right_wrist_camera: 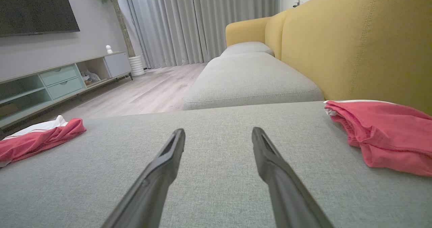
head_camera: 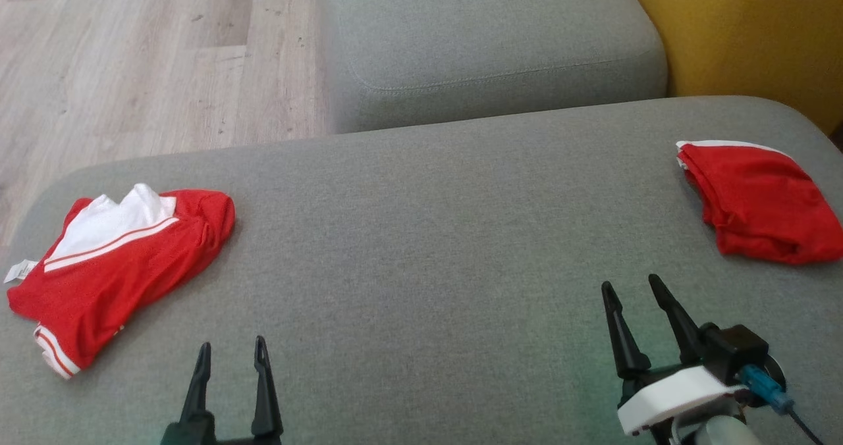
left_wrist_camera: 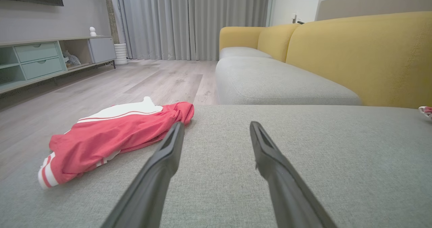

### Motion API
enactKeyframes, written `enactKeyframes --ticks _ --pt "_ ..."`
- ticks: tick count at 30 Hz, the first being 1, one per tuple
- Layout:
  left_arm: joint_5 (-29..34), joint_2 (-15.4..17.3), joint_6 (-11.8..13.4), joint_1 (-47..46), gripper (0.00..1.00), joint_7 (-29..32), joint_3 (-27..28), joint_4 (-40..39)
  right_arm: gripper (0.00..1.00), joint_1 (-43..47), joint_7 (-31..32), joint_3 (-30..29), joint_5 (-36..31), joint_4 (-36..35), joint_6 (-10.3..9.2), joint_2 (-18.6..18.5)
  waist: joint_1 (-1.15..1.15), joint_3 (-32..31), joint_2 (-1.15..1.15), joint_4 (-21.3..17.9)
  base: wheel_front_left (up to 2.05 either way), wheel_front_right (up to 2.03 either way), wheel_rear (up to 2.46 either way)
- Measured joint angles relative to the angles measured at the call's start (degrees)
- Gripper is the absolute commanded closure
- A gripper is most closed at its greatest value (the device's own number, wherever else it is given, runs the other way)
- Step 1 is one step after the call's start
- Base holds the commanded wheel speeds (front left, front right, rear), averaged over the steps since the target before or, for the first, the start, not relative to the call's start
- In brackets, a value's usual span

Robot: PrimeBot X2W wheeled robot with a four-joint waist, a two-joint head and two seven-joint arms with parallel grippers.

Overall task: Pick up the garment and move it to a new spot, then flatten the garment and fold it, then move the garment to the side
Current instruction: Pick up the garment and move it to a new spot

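Where the garment lies: the crumpled red mesh garment with a white panel and striped trim rests flat-ish at the left end of the wide grey fabric seat cushion.
Long axis: diagonal across the cushion's left end in the head view, from its near left corner toward its far edge.
Pointing: the striped hem faces the cushion's near left corner; the bunched red end faces the cushion's far side and middle.
White tag: sticks out toward the cushion's left edge.
Second garment: a folded red garment with a white edge lies at the cushion's right end, its white-edged end toward the far side.
Left gripper: fingers apart, holding nothing, over the cushion's near side, just beside the crumpled garment without touching it.
Right gripper: fingers apart, holding nothing, over the cushion's near right part, near the folded garment but clear of it.
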Motion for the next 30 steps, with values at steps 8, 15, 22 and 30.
enactKeyframes --ticks 8,15,22,30 --pt "0.5 0.0 0.0 0.0 0.0 0.0 0.0 0.0 0.0 0.0 0.0 -0.2 0.0 0.3 0.0 0.2 0.0 -0.1 0.0 0.4 0.0 0.0 0.0" --pt "0.8 0.0 0.0 -0.2 0.0 0.0 0.0 0.1 0.0 0.3 0.0 -1.5 0.0 0.5 0.0 0.2 0.0 0.1 0.0 2.1 0.0 0.0 0.0" --pt "1.2 0.0 0.0 -0.4 0.0 0.0 0.5 -0.4 0.0 0.9 0.0 -1.6 0.0 0.5 0.0 0.3 0.0 0.8 0.0 6.7 0.0 0.0 0.0" --pt "1.9 0.0 0.0 -0.5 0.0 0.0 2.2 -1.2 0.0 0.6 0.0 -1.1 0.0 0.4 0.0 0.8 0.0 2.2 0.0 14.8 0.0 0.0 0.0"
